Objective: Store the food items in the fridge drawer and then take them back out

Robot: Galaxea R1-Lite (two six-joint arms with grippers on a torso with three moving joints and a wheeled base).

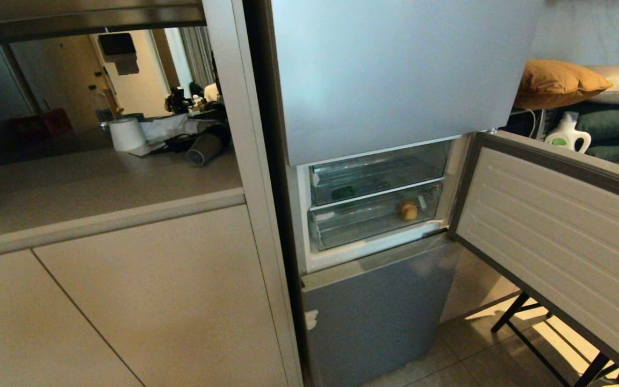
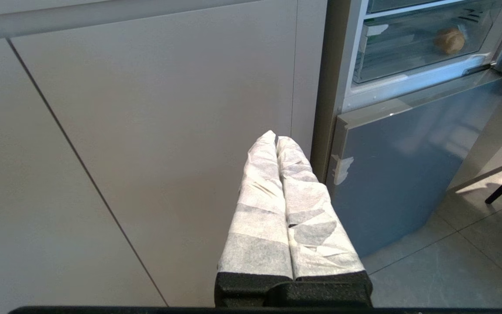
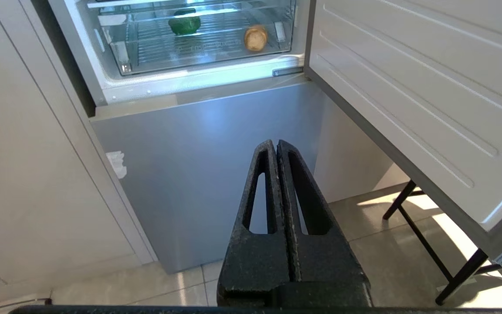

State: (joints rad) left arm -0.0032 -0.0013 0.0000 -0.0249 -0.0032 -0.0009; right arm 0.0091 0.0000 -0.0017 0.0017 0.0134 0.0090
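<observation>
Now | glossy green bell pepper (image 3: 184, 25) lying in upper clear plastic fridge drawer (image 1: 379, 173) | rounded tan potato-like lump (image 1: 408, 210) sitting in drawer below, long axis unclear | left gripper (image 2: 276, 138) and right gripper (image 3: 276, 144) hanging low, fingers pressed together, holding nothing

Clear fridge drawer (image 1: 342, 226) – potato-like lump (image 1: 408, 210) lies inside

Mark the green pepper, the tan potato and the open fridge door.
Glossy green bell pepper (image 3: 184, 25), right wrist view, middle of its body.
Rounded tan potato (image 1: 408, 210), head view, its centre.
Open silver-grey fridge door (image 1: 556, 236), head view, ribbed inner panel.
</observation>
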